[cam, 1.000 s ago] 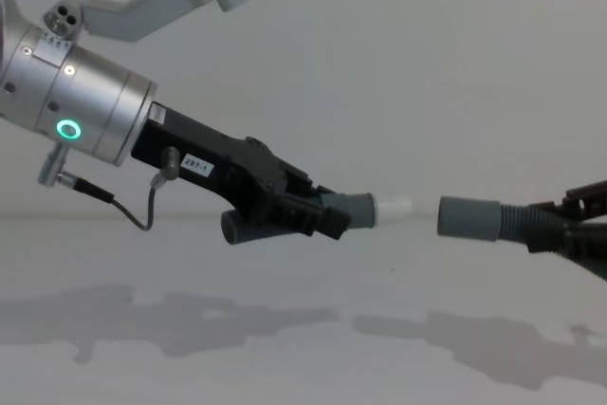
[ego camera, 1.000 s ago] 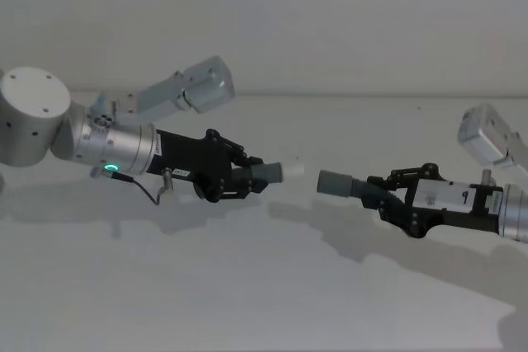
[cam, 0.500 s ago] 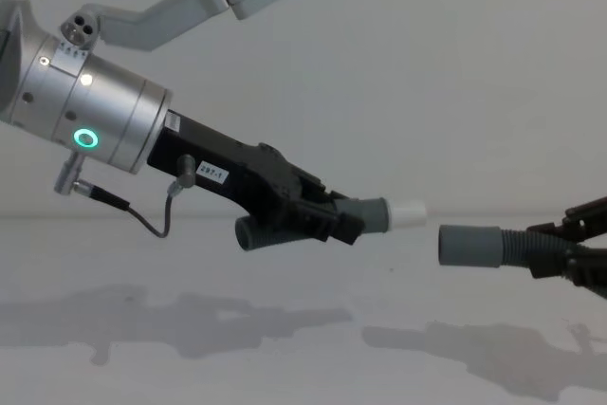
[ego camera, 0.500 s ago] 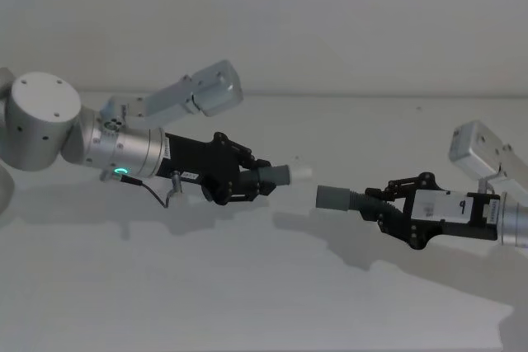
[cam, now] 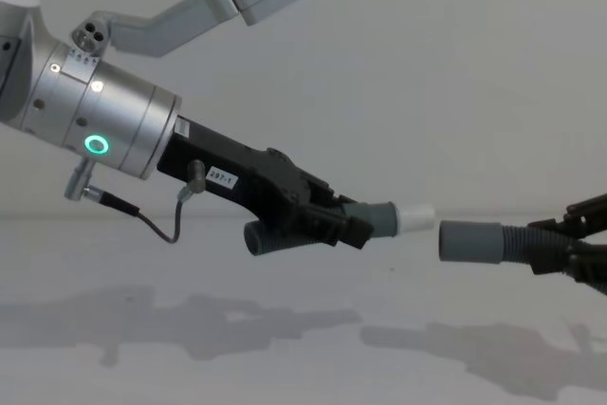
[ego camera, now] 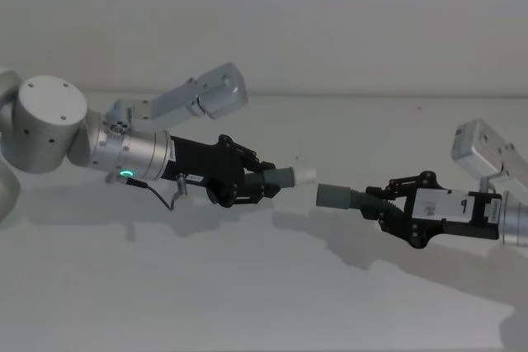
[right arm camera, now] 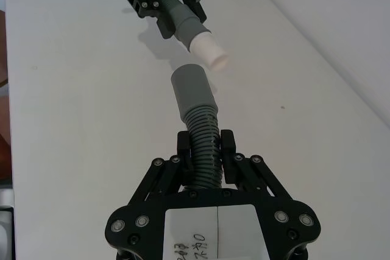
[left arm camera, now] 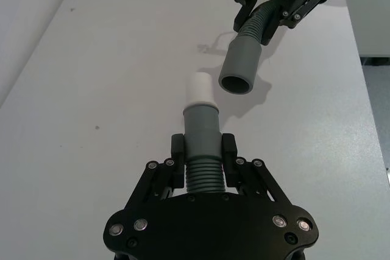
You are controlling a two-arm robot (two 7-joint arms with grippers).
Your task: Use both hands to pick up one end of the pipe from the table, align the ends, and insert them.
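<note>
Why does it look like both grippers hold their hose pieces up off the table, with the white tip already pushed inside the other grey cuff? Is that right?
Not quite. The left gripper and right gripper do hold their hose pieces above the table, but the white tip is still outside the open cuff. The left wrist view shows a gap between them.

Silver cylindrical left arm (cam: 85,125) with green ring light (cam: 96,145), thin black cable (cam: 142,220), black screw-studded linkage.

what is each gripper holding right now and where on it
Left gripper clamps the white-tipped hose on its ribs just behind the cuff. Right gripper clamps the other hose on its ribs too.
</note>
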